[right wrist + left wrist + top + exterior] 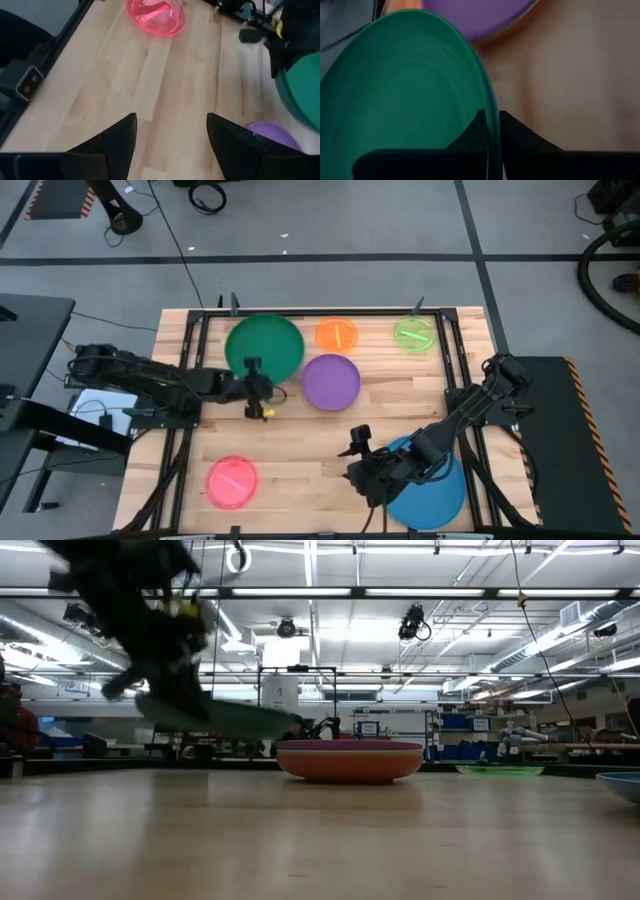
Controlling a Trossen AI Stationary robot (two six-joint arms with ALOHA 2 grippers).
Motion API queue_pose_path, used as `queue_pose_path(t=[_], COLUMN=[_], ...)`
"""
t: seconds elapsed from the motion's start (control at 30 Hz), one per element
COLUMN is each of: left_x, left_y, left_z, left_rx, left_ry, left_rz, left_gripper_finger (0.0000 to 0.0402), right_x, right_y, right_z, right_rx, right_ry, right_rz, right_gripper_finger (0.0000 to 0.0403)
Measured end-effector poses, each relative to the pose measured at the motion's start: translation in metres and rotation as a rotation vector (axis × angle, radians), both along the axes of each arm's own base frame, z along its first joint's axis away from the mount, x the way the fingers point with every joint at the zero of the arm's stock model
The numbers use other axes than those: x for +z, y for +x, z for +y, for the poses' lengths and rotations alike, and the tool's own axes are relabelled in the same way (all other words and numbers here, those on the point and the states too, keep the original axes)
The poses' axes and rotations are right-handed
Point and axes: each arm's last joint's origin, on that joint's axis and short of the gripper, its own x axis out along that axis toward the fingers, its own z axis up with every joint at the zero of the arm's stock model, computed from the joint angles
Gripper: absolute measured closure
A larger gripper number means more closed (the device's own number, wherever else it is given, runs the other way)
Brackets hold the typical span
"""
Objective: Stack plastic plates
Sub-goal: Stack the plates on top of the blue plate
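We judge the stacking barely begun: nearly every plate we can see lies alone on the table (300, 440).

The largest come first. The blue plate (440, 495) lies under the right arm, just behind the right gripper (362, 463), whose fingers are spread wide and hold nothing, with bare wood ahead of them. The dark green plate (264, 348) is in the left gripper (254, 388), whose fingers are pressed together on its rim; the low view shows the plate lifted clear of the table and tilted. It has not yet been set on anything.

Of the medium plates, the purple plate (331, 381) lies just beyond the left gripper's tip, beside the green one. In the low view it appears to rest on a red-orange plate (350, 764), so that one pair may already be stacked; from above we cannot confirm this.

The small ones are all loose. The pink plate (232, 481) lies ahead of the right gripper, well apart from it. The orange plate (337, 334) and the lime plate (413, 335) sit at the far edge, beyond the purple plate as seen from the left gripper.

What is left, as we read it, is almost everything: gather the large plates as a base, then the medium, then the small.
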Motion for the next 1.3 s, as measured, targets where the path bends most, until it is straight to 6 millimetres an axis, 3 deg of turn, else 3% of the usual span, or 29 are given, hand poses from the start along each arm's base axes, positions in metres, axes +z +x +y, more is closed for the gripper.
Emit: queue_pose_path(t=[0.1, 0.23, 0.4, 0.73, 0.9, 1.0, 1.13, 1.3], left_x=[0.038, 0.079, 0.090, 0.083, 0.097, 0.105, 0.105, 0.104], left_y=[0.006, 0.009, 0.002, -0.003, -0.006, -0.008, -0.011, -0.015], left_z=[-0.031, -0.077, -0.116, -0.148, -0.160, -0.165, -0.167, -0.171], left_rx=[-0.093, -0.285, -0.455, -0.537, -0.614, -0.650, -0.673, -0.697], left_ry=[-0.025, -0.156, -0.226, -0.265, -0.242, -0.228, -0.236, -0.240], left_rz=[0.008, -0.107, -0.207, -0.222, -0.260, -0.278, -0.266, -0.250], left_gripper_finger=[0.0373, 0.0373, 0.0373, 0.0373, 0.0373, 0.0373, 0.0366, 0.0364], right_x=[0.001, 0.002, 0.008, 0.019, 0.010, 0.004, 0.002, 0.002], right_y=[0.001, 0.004, 0.014, 0.037, 0.046, 0.047, 0.046, 0.042], right_z=[-0.001, -0.002, -0.006, -0.025, -0.039, -0.043, -0.043, -0.034], right_rx=[0.026, 0.084, 0.174, 0.270, 0.381, 0.369, 0.390, 0.463], right_ry=[-0.030, -0.090, -0.180, -0.300, -0.186, -0.202, -0.286, -0.313], right_rz=[-0.002, -0.018, -0.080, -0.185, -0.119, -0.101, -0.095, -0.106], right_gripper_finger=[0.0154, 0.0154, 0.0154, 0.0154, 0.0158, 0.0165, 0.0190, 0.0254])
